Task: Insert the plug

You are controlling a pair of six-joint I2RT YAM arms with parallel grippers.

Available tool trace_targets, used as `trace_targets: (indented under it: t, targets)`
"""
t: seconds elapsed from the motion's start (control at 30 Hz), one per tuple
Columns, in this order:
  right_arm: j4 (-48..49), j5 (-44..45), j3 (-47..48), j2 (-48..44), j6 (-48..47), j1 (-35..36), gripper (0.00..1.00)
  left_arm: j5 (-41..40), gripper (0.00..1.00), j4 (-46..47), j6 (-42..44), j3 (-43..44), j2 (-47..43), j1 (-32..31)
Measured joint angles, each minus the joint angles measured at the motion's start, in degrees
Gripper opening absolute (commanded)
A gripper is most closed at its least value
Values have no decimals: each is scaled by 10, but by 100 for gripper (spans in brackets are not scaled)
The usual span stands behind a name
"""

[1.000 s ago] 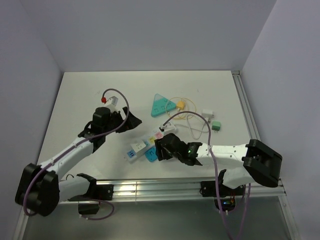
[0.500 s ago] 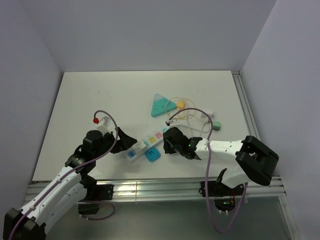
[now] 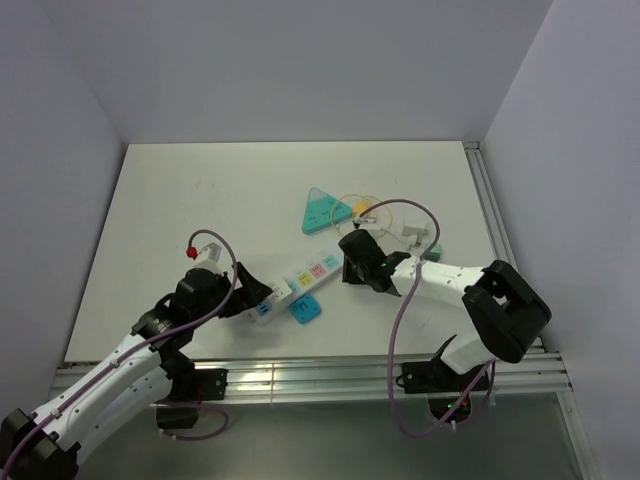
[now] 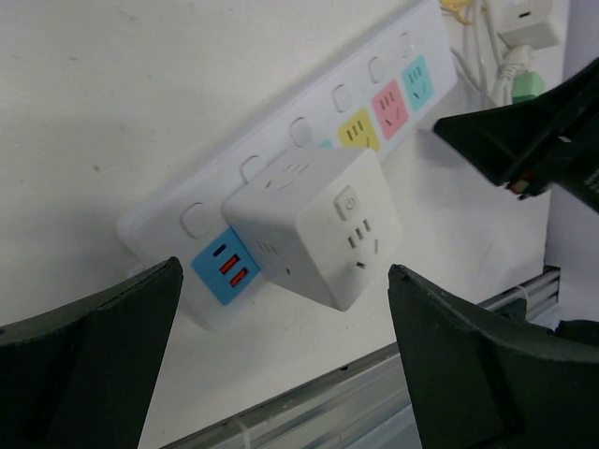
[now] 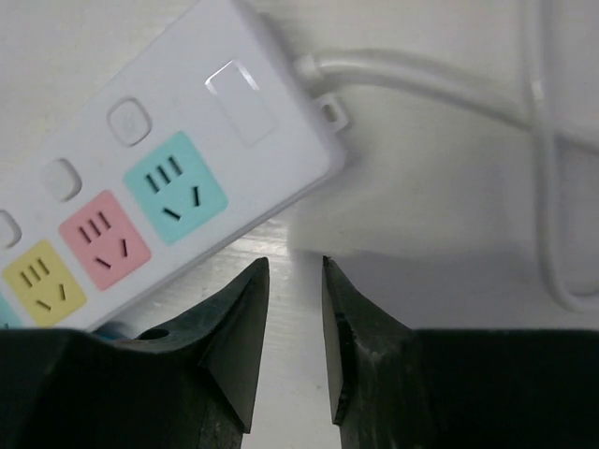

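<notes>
A white power strip (image 3: 300, 277) with yellow, pink and teal sockets lies slanted at mid table. A white cube plug (image 3: 272, 291) sits on the strip's near-left end, beside a blue USB panel (image 4: 227, 267). My left gripper (image 3: 250, 292) is open wide, and in the left wrist view its fingers flank the cube (image 4: 323, 229) without touching it. My right gripper (image 3: 352, 264) hovers at the strip's cable end (image 5: 318, 89). Its jaws stand a narrow gap apart over bare table, with nothing between them.
A teal triangular socket block (image 3: 324, 210), a small yellow item (image 3: 361, 208), a white charger (image 3: 413, 229) and a green adapter (image 3: 433, 251) lie behind the strip among looped cable. A teal square block (image 3: 306, 311) rests just in front of it. A metal rail (image 3: 300, 375) lines the near edge.
My left arm moved a short way down to the cube end of the strip. My right gripper moved from the strip's near side up to its cable end, and its jaws narrowed.
</notes>
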Motion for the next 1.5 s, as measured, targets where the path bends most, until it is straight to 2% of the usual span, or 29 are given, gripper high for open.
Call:
trace_targets:
  t: [0.07, 0.17, 0.2, 0.27, 0.3, 0.33, 0.5, 0.77, 1.07, 1.23, 1.5]
  targets:
    - [-18, 3, 11, -7, -2, -19, 40, -16, 99, -12, -4, 4, 8, -2]
    - [-43, 5, 40, -13, -10, -51, 50, -34, 100, -21, -10, 14, 32, -5]
    - [-51, 7, 54, -13, -13, -64, 59, -39, 100, -23, -13, 20, 44, -8]
    - [-70, 17, 84, -13, -18, -88, 65, -48, 100, -25, -16, 29, 66, -15]
    - [-78, 25, 100, -13, -19, -99, 73, -51, 99, -26, -18, 33, 73, -18]
    - [-89, 38, 117, -12, -17, -111, 75, -56, 100, -29, -20, 39, 82, -24]
    - [-128, 98, 184, 13, -11, -166, 76, -85, 99, -48, -34, 75, 114, -56]
    - [-189, 158, 229, 96, -6, -246, 76, -115, 99, -79, -48, 114, 158, -79]
    - [-226, 209, 270, 137, -11, -263, 79, -135, 100, -104, -65, 132, 199, -102]
    - [-221, 203, 282, 163, -31, -268, 80, -139, 99, -103, -68, 137, 212, -109]
    - [-181, 138, 270, 170, -76, -304, 83, -138, 99, -99, -67, 147, 228, -110]
